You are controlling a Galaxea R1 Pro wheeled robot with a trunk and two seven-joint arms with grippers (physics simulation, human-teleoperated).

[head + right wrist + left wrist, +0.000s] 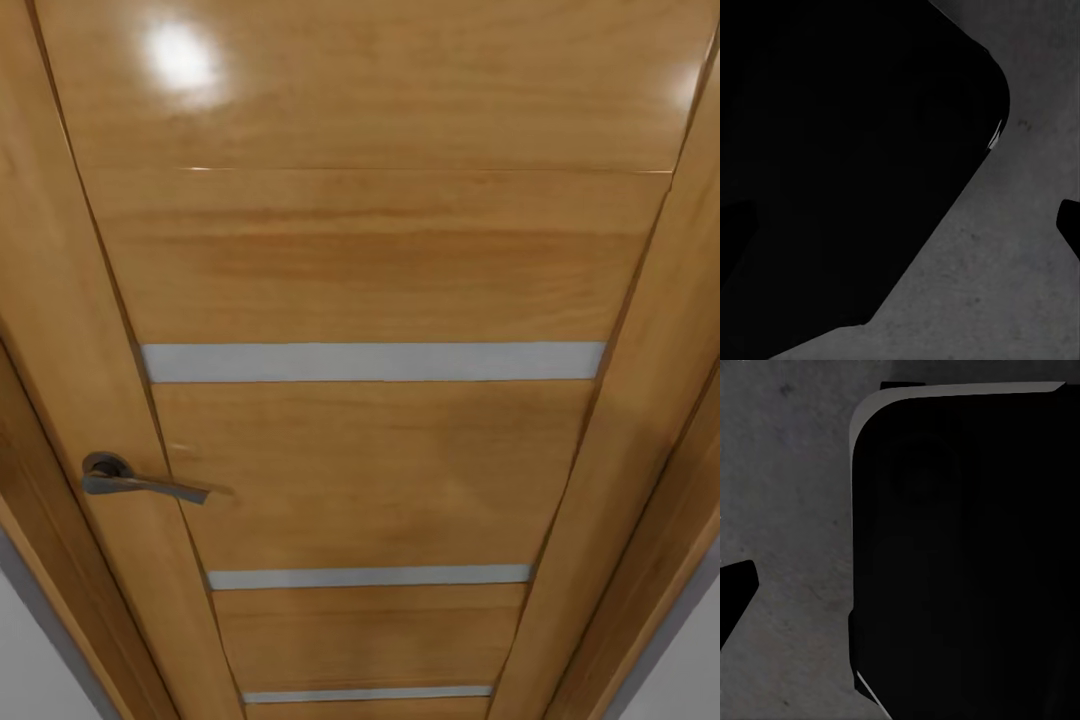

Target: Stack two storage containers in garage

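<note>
The two storage containers are out of view. A closed wooden door (370, 260) stands close in front of me in the head view. Both wrist views look down on the dark grey concrete floor (787, 510) and on my own black base (960, 555). In the left wrist view, one black fingertip (735, 592) of the left gripper (900, 592) sits at the picture's edge, with nothing held. The right gripper (900, 225) has a fingertip (1069, 225) at the opposite edge over the floor (1005, 285). Its fingers stand wide apart and empty.
The door has grey horizontal strips (372, 361) and a dark metal lever handle (140, 482) on its left side. Its wooden frame (640, 420) runs down both sides, with white wall (30, 670) at the lower corners. My black base (847, 165) lies beneath the arms.
</note>
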